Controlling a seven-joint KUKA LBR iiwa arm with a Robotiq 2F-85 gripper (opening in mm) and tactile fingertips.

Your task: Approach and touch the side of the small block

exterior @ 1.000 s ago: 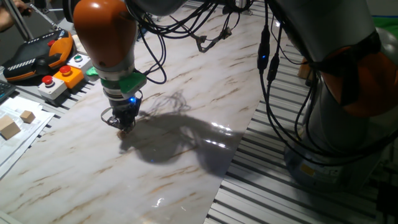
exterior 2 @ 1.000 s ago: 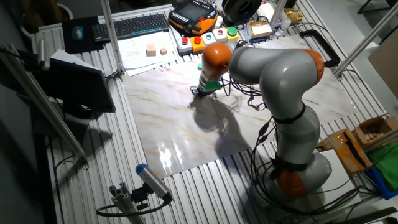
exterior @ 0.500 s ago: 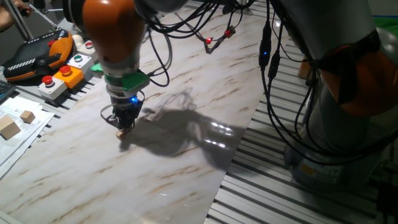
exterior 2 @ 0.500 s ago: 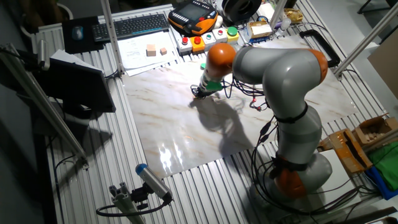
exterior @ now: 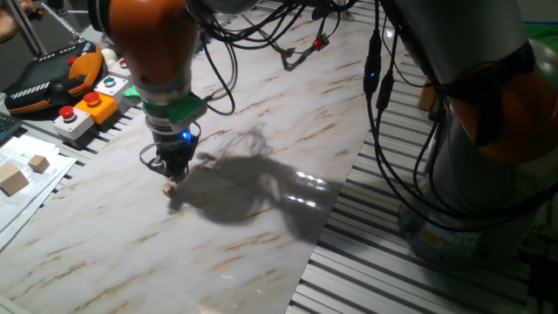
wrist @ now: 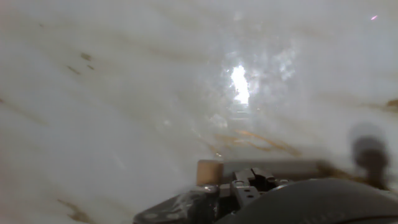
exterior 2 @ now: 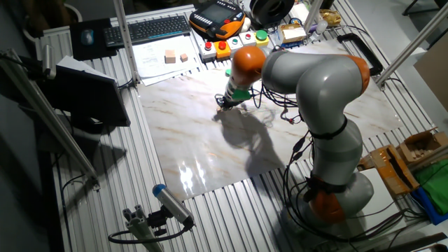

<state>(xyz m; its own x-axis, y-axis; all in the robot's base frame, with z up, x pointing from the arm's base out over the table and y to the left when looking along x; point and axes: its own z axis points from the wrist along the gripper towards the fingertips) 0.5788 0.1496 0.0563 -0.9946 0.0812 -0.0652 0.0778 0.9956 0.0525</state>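
Note:
The small block is a tiny light-brown wooden cube on the marble board. My gripper stands upright over the board's left part with its fingers together, and its tip is right against the cube's side. In the hand view the small block sits just past the fingertips, touching them. In the other fixed view my gripper is low over the board; the cube is a small tan speck at the fingertips there.
Two larger tan blocks lie on paper left of the board, also seen in the other fixed view. Button boxes and a pendant stand behind. Cables hang over the board. A keyboard lies at the back.
My gripper has risen slightly, staying low over the board. The cube at its tip is still on the board.

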